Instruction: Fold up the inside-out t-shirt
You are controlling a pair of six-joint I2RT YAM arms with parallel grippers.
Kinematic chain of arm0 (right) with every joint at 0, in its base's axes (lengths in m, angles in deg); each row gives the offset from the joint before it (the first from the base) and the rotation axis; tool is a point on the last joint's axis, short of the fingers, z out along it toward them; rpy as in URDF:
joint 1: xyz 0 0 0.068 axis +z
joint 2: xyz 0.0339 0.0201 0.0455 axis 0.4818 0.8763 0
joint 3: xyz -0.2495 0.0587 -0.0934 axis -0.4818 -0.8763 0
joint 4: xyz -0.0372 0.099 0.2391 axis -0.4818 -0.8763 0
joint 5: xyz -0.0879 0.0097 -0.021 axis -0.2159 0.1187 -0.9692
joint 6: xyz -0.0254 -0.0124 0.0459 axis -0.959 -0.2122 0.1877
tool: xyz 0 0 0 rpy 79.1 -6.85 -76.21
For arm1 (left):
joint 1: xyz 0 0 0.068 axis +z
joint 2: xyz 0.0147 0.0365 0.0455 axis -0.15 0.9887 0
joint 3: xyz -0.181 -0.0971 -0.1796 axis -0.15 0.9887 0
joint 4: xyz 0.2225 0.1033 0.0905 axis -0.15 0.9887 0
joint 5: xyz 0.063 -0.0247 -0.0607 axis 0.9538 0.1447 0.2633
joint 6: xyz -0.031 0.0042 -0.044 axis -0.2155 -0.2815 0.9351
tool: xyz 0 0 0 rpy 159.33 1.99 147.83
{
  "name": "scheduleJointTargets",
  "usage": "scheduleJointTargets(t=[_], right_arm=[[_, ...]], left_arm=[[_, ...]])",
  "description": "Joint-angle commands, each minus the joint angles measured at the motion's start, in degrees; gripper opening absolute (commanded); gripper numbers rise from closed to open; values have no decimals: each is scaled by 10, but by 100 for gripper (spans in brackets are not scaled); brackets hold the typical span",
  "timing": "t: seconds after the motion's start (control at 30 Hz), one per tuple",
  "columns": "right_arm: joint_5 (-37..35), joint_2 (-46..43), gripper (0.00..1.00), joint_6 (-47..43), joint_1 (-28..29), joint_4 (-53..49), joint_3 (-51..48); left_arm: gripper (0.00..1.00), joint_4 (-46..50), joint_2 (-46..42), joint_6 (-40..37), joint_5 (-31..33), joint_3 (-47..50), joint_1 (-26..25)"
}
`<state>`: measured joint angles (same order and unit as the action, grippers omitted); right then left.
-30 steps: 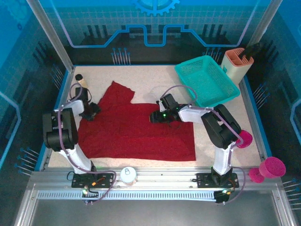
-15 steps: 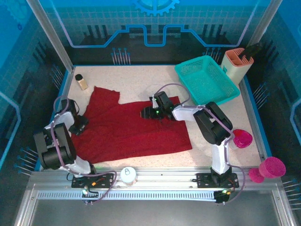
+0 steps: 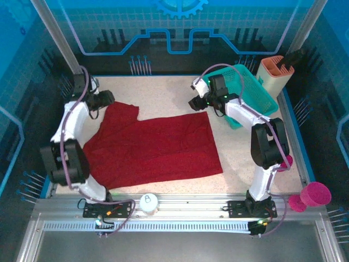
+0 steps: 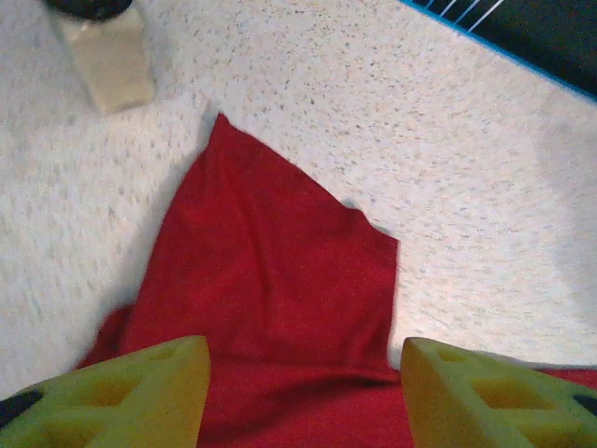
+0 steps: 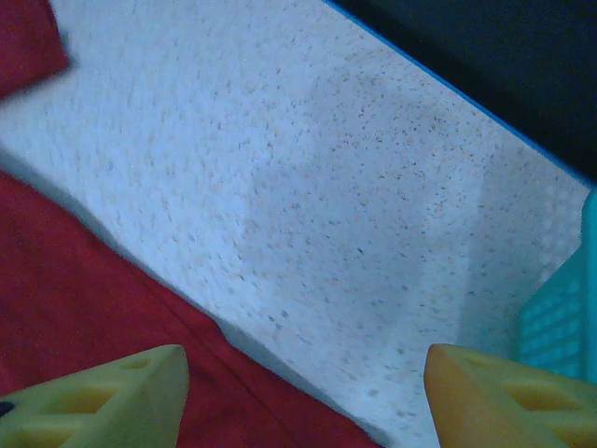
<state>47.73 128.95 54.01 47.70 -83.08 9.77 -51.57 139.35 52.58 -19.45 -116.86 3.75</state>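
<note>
The inside-out t-shirt is a dark red cloth spread flat across the middle of the table, with one sleeve pointing to the far left. My left gripper hovers over that sleeve. In the left wrist view the left gripper is open, with cloth below and nothing between its yellow fingers. My right gripper hangs just beyond the shirt's far right edge. In the right wrist view the right gripper is also open and empty over bare table.
A teal mesh basket stands at the back right, partly behind the right arm, with a beige holder beyond it. A small beige bottle sits by the sleeve. A white cup and pink cups stand along the near edge.
Both grippers have let go of the shirt, opened wider and risen toward the back of the table. The shirt was dragged left and now lies still.
</note>
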Motion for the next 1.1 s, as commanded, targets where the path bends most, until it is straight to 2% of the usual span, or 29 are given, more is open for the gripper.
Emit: scheduleJointTargets(t=[0.0,0.17,0.3,0.43,0.57,0.8,1.07], right_arm=[[-5,30,69,-184,-9,-143,63],[-39,117,68,-288,-17,-304,195],[-91,183,68,-355,-20,-386,279],[-107,223,68,-357,-23,-411,338],[-106,237,68,-351,-24,-417,358],[-133,266,68,-432,-24,-462,364],[-140,307,69,-497,-24,-502,425]], left_arm=[[58,56,102,-104,-15,-78,8],[59,104,223,-164,-49,-192,10],[61,109,280,-173,-33,-225,10],[68,110,320,-166,2,-250,10],[68,99,350,-161,21,-279,11],[68,125,414,-173,16,-379,12],[65,225,504,-197,-12,-498,12]])
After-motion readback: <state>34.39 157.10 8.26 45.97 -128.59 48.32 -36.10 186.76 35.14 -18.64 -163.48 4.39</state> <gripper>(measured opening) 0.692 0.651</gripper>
